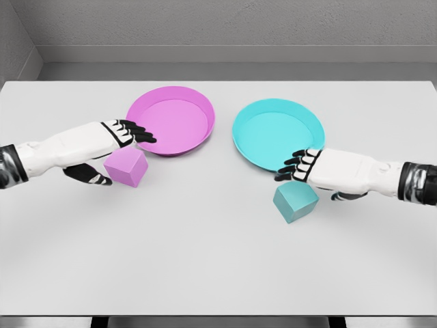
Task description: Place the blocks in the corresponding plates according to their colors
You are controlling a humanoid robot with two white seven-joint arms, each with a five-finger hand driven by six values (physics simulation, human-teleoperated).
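the teal block (295, 202) lies nearest the camera, resting on the white table (205, 260) just in front of the teal plate (276, 132) and not yet in it. the pink block (126, 167) rests on the table just beside the near rim of the pink plate (174, 121), also outside it. risk, as a judgement: both blocks sit close to their plate rims, so a low lift path could drive a block into the rim and push the plate away or tip it; an off-centre grip on a cube face could let the block rotate and drop short of the plate. the left hand (109, 154) is spread around the pink block, upper fingers (140, 133) extended toward the pink plate's rim and thumb low at the block's left side; whether the digits press the block cannot be told, so the grasp is not confirmed. the right hand (304, 167) hangs over the teal block with fingers loosely curled and apart, overlapping the teal plate's near rim in view; contact with the block cannot be told, and it holds nothing visibly.
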